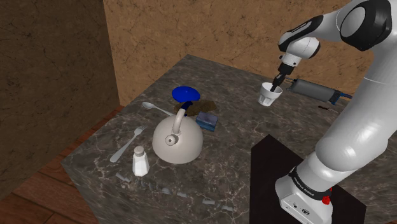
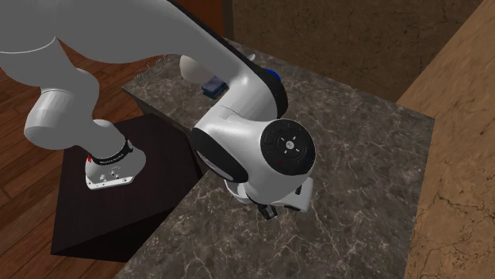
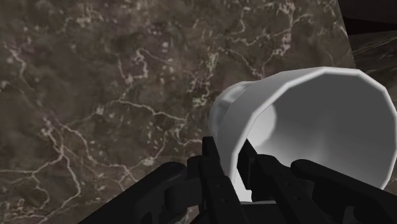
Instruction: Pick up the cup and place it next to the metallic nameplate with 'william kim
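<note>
A small white cup (image 1: 270, 95) stands near the far right edge of the dark marble table (image 1: 242, 153). My black gripper (image 1: 277, 81) comes down from above and is shut on the cup's rim. In the wrist view the cup (image 3: 305, 121) tilts across the picture, and my gripper (image 3: 240, 170) clasps its wall, one finger outside and one inside. Just beyond the cup, toward the shoulder view's right, lies a grey cylinder with a dark blue end. In the second exterior view the arm's wrist (image 2: 274, 150) hides the cup.
A white kettle (image 1: 177, 137) stands mid-table with a blue funnel-like dish (image 1: 186, 94) behind it and a blue sponge (image 1: 207, 119) beside it. A spoon (image 1: 154, 107), a fork (image 1: 127, 145) and a shaker (image 1: 140, 160) lie toward the left. The black stand (image 1: 280, 165) sits at the lower right.
</note>
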### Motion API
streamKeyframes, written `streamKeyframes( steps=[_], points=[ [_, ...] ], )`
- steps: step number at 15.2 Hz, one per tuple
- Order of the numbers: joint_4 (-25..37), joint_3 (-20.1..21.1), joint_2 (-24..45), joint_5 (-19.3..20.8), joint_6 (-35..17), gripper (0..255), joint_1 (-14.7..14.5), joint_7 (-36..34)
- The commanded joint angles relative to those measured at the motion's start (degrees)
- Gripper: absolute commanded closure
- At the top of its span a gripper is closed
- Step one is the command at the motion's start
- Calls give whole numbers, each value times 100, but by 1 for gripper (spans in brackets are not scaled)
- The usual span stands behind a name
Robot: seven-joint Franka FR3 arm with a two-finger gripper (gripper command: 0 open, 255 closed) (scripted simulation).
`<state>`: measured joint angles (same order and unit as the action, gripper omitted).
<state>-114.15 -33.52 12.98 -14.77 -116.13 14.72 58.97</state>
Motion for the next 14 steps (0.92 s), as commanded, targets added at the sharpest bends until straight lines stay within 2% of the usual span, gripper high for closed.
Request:
streamKeyframes(
  steps=[1, 14],
  points=[
    [55, -13, -54, 45, 98, 255, -9, -38],
    [600, -83, -484, 368, 967, 255, -70, -327]
  ],
)
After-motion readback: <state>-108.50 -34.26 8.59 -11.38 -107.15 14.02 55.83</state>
